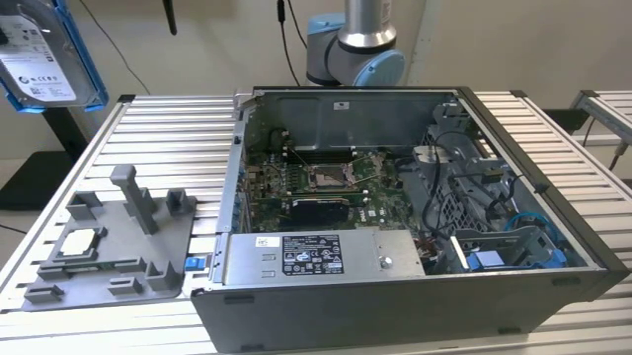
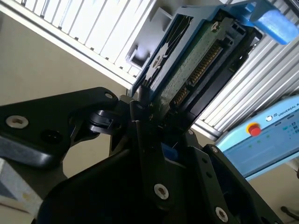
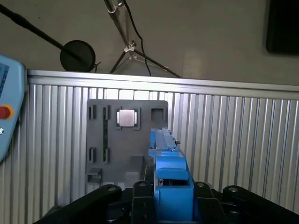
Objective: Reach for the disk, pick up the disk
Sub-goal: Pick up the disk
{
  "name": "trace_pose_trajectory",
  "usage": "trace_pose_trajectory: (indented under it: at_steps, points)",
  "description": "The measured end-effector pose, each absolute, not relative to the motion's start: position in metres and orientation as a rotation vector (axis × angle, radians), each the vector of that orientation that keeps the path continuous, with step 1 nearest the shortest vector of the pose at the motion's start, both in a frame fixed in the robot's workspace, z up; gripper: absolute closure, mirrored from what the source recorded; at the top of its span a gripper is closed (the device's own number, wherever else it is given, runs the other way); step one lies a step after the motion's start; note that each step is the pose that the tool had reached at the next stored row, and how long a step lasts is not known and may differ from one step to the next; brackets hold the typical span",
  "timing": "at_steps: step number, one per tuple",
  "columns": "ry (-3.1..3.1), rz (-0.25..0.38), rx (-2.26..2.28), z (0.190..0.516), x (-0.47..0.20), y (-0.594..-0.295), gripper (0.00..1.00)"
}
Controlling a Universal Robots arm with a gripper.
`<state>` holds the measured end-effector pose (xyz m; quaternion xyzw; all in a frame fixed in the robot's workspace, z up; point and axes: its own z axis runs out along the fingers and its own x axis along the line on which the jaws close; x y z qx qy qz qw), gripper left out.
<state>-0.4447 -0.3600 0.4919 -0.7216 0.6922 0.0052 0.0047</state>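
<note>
- The open computer case (image 1: 395, 310) sits on the slatted metal table (image 1: 168, 133). Inside it are a green motherboard (image 1: 326, 177), a long grey box (image 1: 316, 255) with a white sticker along the near wall, loose cables, and a blue plastic piece (image 1: 493, 259) in the corner toward the exterior view's right.
- The grey tray (image 1: 109, 285) lies beside the case, toward the exterior view's left. A small square silver chip (image 1: 79, 242) rests in one of its pockets and a thin green memory stick in its long slot, and its other pockets and posts look bare.
- The disk (image 1: 44, 55) hangs off the table at the exterior view's upper left, well apart from the case. It is a flat silver slab with a white printed label facing the camera and a bright blue bracket along its edges.
- In the second wrist view the disk (image 2: 196, 60) shows its other face: a green circuit board, a row of connector pins and the blue frame. The gripper (image 2: 154, 116) is closed tight on the disk's end, with a black finger (image 2: 138, 116) pressed against it. A light blue control pendant (image 2: 261, 140) with a red button lies behind.
- In the first wrist view the disk (image 3: 170, 172) appears edge-on, mostly blue bracket, rising from the gripper (image 3: 170, 193). Beyond it lie the tray (image 3: 126, 154) and the chip (image 3: 127, 118).
</note>
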Motion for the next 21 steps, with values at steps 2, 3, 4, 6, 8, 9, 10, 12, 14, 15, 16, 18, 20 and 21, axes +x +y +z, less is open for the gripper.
trace_pose_trajectory:
  at_steps: [2,3,4,6,8,9,10,12,14,15,16,18,20,21]
  points:
    - [2.168,0.016,-2.260,0.492,-0.441,-0.360,1.00]
    - [2.168,0.016,-2.260,0.492,-0.439,-0.360,1.00]
    - [2.168,0.016,-2.260,0.492,-0.437,-0.360,1.00]
    - [2.168,0.016,-2.260,0.492,-0.432,-0.360,1.00]
    - [2.168,0.016,-2.260,0.492,-0.426,-0.360,1.00]
    - [2.168,0.016,-2.260,0.492,-0.424,-0.360,1.00]
    - [2.168,0.016,-2.260,0.492,-0.421,-0.360,1.00]
    - [2.168,0.016,-2.260,0.492,-0.415,-0.360,1.00]
    - [2.168,0.016,-2.260,0.492,-0.409,-0.360,1.00]
    - [2.168,0.016,-2.260,0.492,-0.406,-0.360,1.00]
    - [2.168,0.016,-2.260,0.492,-0.403,-0.360,1.00]
    - [2.168,0.016,-2.260,0.492,-0.397,-0.360,1.00]
    - [2.168,0.016,-2.260,0.492,-0.390,-0.360,1.00]
    - [2.168,0.016,-2.260,0.492,-0.386,-0.360,1.00]
